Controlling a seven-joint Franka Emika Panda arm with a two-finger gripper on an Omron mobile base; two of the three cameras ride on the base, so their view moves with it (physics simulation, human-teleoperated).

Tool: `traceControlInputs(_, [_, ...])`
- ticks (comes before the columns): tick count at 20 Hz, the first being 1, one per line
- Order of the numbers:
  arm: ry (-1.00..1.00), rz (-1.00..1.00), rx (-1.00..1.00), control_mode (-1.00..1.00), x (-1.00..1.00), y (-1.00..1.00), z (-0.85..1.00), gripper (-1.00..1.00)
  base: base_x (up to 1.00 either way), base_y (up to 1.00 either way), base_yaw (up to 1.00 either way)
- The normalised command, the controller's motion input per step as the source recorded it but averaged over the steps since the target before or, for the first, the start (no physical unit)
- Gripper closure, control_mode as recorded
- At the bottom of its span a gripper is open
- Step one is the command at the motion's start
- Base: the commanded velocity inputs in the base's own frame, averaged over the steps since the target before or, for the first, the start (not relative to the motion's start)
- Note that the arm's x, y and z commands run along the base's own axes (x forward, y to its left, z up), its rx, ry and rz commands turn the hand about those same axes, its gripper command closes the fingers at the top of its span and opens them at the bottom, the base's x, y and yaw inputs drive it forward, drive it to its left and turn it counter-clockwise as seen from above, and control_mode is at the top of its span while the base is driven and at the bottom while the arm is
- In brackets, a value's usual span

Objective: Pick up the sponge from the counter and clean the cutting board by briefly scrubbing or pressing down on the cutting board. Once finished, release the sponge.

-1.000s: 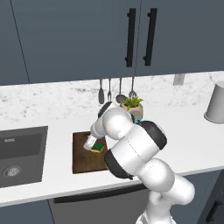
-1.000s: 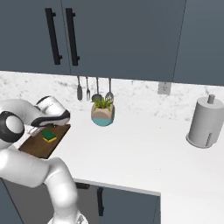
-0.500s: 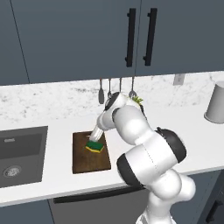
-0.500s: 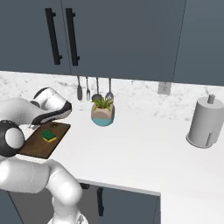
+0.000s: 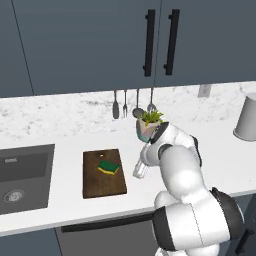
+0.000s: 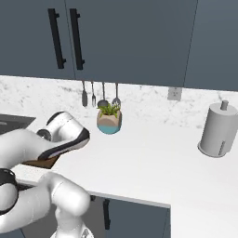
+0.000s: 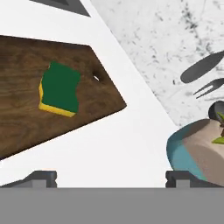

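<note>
Sponge: we see the sponge (image 5: 108, 167) lying free on the cutting board (image 5: 103, 173), green side up, near the end with the small hole; nothing grips it.

Board: it rests flat on the white tabletop (image 5: 65, 210), between the sink (image 5: 22, 177) and the potted plant (image 5: 149, 123).

Pincer: the pincer (image 7: 110, 176) stands wide, its two dark tips far apart at the bottom of the hand view, with nothing between them. In the left base view it hangs just beside the board's right edge, apart from the sponge.

Step in hand: we judge the release made, with only the withdrawal left.

Doing it well: we would lift clear and away, keeping the tips wide so neither catches the sponge's edge or nudges the board. We would also mind the plant pot close by and the utensils (image 5: 132, 103) hanging on the backsplash.

Writing: we can read no brand, label or lettering anywhere.
</note>
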Motion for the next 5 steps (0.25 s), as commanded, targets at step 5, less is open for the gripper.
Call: traceControlInputs(5, [0.18, 0.00, 0.01, -1.00, -0.90, -0.95, 0.61, -1.00, 0.00, 0.00, 0.00])
